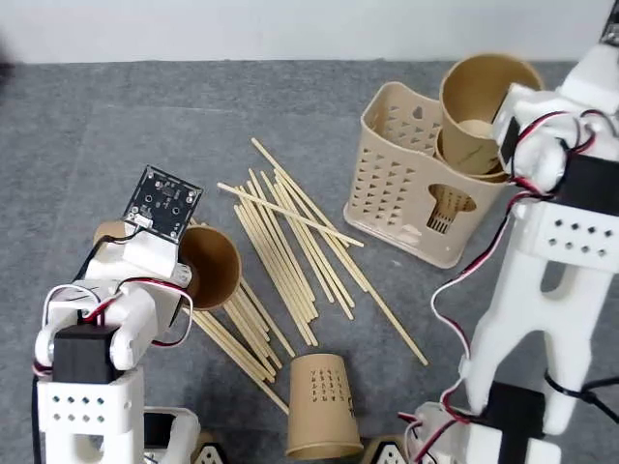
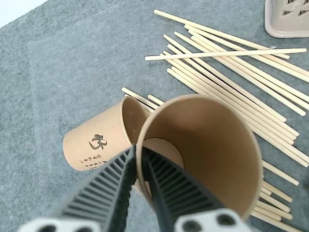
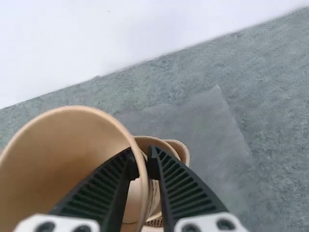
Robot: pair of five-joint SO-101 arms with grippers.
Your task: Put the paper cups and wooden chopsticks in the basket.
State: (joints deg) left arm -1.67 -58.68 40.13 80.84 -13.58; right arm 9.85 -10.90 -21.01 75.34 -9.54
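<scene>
Two thin rims are all I pinch, left gripper (image 2: 138,164) on the lower-left cup (image 1: 215,266), right gripper (image 3: 140,164) on the upper-right cup (image 1: 484,92) at the basket (image 1: 401,188) — either may buckle and slip.

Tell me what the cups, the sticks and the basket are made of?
Cups: likely paper, matte brown, with thin walls and printed marks.
Sticks: look like bare pale wood, thin and straight, not shiny.
Basket: probably plastic, smooth beige, with neat moulded holes in its walls.
</scene>
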